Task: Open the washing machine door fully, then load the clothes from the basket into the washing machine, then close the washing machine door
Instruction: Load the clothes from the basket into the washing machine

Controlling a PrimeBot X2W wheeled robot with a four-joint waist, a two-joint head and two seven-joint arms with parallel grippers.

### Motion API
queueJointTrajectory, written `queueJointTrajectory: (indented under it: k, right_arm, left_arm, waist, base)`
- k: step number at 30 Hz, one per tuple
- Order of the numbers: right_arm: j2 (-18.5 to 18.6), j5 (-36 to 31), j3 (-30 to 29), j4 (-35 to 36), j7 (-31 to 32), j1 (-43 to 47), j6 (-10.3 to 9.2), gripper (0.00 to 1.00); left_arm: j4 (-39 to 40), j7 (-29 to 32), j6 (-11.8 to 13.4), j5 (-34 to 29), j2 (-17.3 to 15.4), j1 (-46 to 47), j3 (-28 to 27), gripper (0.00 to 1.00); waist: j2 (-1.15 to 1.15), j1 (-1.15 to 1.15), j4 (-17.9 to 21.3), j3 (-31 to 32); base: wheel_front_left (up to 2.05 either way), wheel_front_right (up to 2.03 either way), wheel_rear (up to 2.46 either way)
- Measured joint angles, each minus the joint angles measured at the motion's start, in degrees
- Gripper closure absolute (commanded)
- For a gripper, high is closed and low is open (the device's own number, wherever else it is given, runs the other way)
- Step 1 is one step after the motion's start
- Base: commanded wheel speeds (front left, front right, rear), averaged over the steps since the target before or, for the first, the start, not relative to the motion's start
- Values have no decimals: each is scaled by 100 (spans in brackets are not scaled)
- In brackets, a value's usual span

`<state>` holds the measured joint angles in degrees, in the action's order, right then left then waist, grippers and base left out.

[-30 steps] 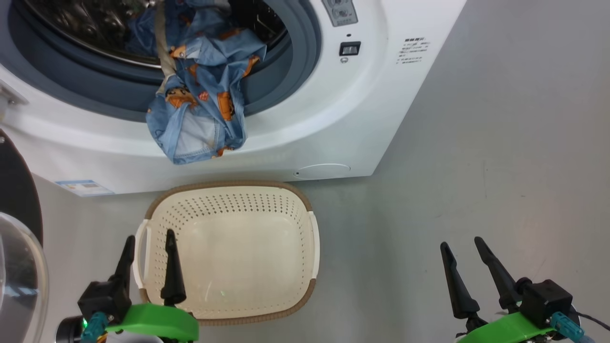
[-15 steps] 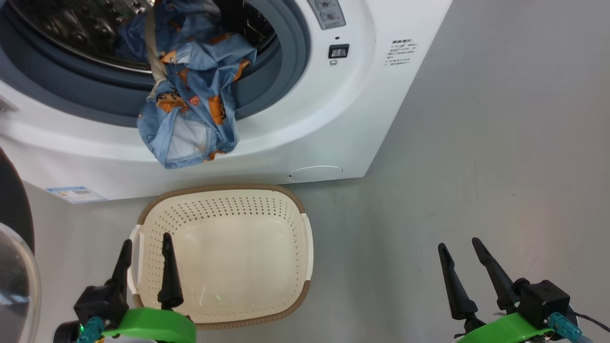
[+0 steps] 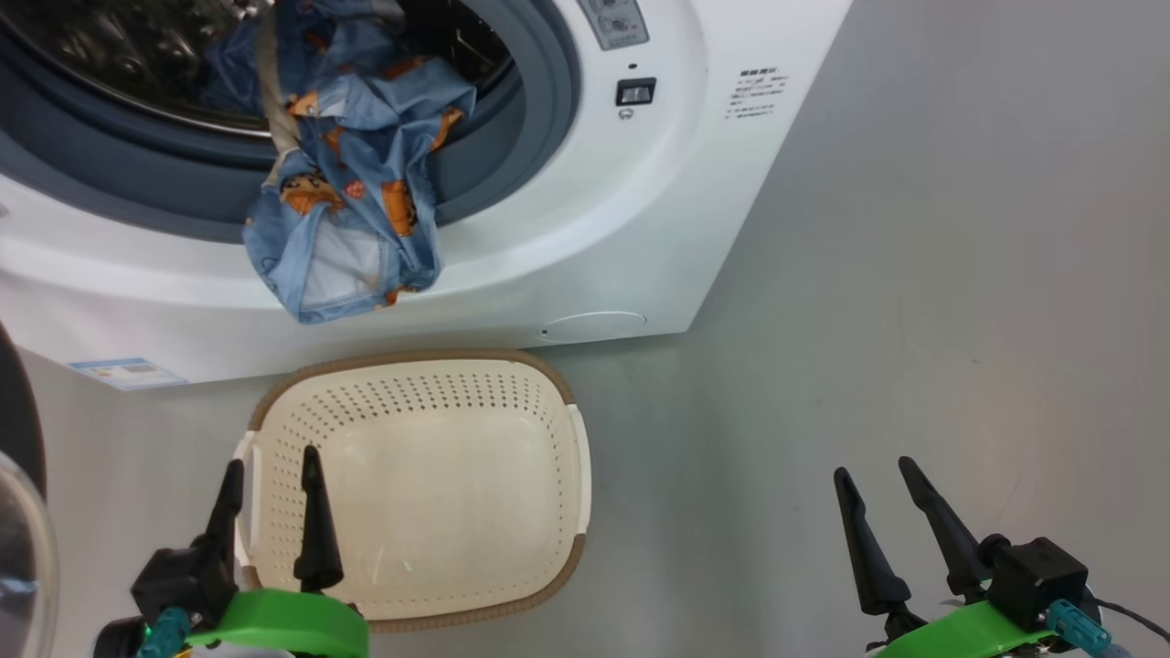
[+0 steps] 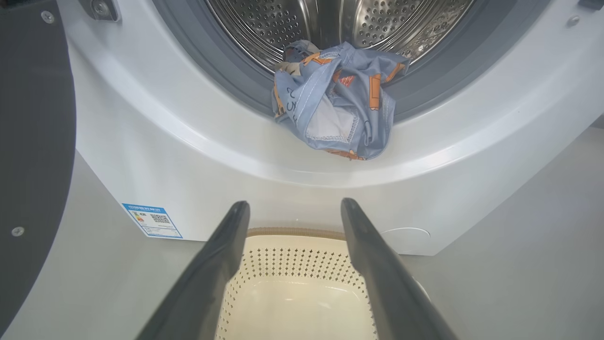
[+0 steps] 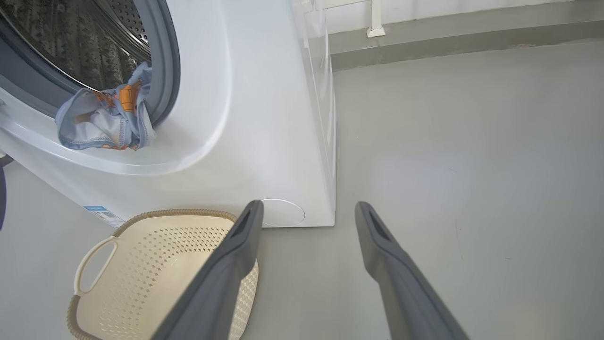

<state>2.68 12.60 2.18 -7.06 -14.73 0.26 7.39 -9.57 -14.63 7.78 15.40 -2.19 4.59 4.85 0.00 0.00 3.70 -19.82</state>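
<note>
While the washing machine (image 3: 640,228) stands on the grey floor (image 3: 914,274) with its mouth uncovered, you can see its steel drum (image 4: 330,23) ringed by the grey-blue gasket (image 3: 548,91). The washing machine door (image 4: 33,118) is swung out at the left edge of your head view, its black face turned away from the opening. Just in front of the machine sits the basket (image 3: 411,402) on the floor, its perforated walls and smooth cream bottom in plain sight. The clothes (image 3: 347,210), blue fabric with orange bears, lie partly in the drum and spill over the gasket onto the white front rim. Your left gripper (image 3: 271,460) hangs over the basket's left end, fingers spread apart and holding nothing. Your right gripper (image 3: 872,468) hangs over bare floor well to the right of the basket, likewise spread wide with nothing between its fingers. A small blue label (image 3: 128,372) sits low on the machine's front, near the door side.
</note>
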Motion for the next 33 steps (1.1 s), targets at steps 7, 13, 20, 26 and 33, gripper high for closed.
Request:
queueJointTrajectory:
  k: [7, 13, 20, 26, 33]
  right_arm:
    - [-3, 43, 42, 47, 0, -21, 1, 0]
    - [-4, 130, 108, 69, 0, -107, 1, 0]
    - [-5, 168, 160, 102, 0, -284, 0, 0]
    - [-8, 170, 212, 127, 0, -296, 1, 0]
    - [-10, 171, 243, 172, 0, -413, 1, 0]
  left_arm:
    - [-16, 0, -159, 49, -94, 264, -57, 0]
    - [-138, 1, -283, 36, -269, 981, -48, 0]
    - [-456, 105, -309, 27, -477, 1649, -102, 0]
    - [-730, 154, -309, 3, -661, 1967, -159, 0]
    - [-1038, 153, -381, -13, -724, 2394, -75, 0]
  waist:
    - [0, 0, 130, -204]
    - [0, 0, 289, -451]
    - [0, 0, 544, -733]
    - [0, 0, 748, -964]
    - [0, 0, 889, -1197]
  base:
    - [0, 0, 0]
    - [0, 0, 0]
    - [0, 0, 0]
    - [0, 0, 0]
    - [0, 0, 0]
